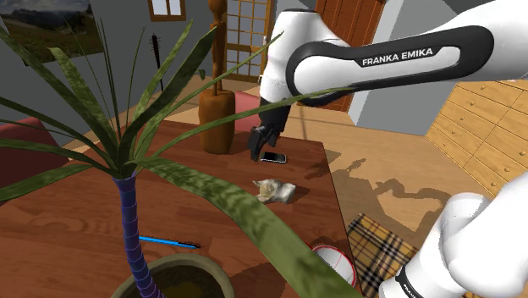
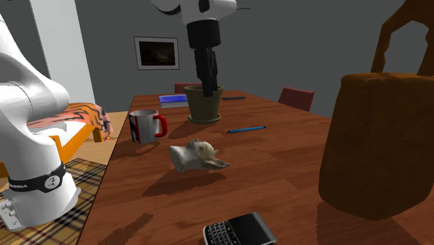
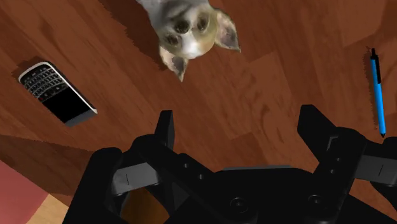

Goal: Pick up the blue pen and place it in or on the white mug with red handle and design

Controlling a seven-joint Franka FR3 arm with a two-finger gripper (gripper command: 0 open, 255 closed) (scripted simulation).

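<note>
- The black two-finger claw [image 3: 240,137] hangs over the brown wooden table [image 2: 278,174] with its fingers [image 3: 167,130] spread wide and nothing between them. I take it the pick-up has not begun.
- It points straight down at bare wood, which looks to me like a waiting stance rather than a reach.
- Just beneath it, toward the far side in the shoulder view, lies a black keypad phone [image 1: 272,157]. A small grey-and-white dog-head figurine [image 1: 277,190] sits a little nearer. Neither touches the claw.
- The slim blue pen [image 3: 378,92] lies flat on the table, well apart from the claw and off beyond its right-hand finger in the wrist view. In the shoulder view it is down at the near left, close to the potted plant with long green leaves [image 1: 127,152].
- Lying flat like that, I'd guess the pen wants a grip from above, across its barrel — and the claw is nowhere near over it yet.
- The white mug with a red handle and red design [image 2: 144,127] stands upright with its mouth up, near the table's edge at the second exterior view's left. That suits dropping a pen in.
- In that view the pen is right of the plant pot and the mug left of it — pen and mug well apart.
</note>
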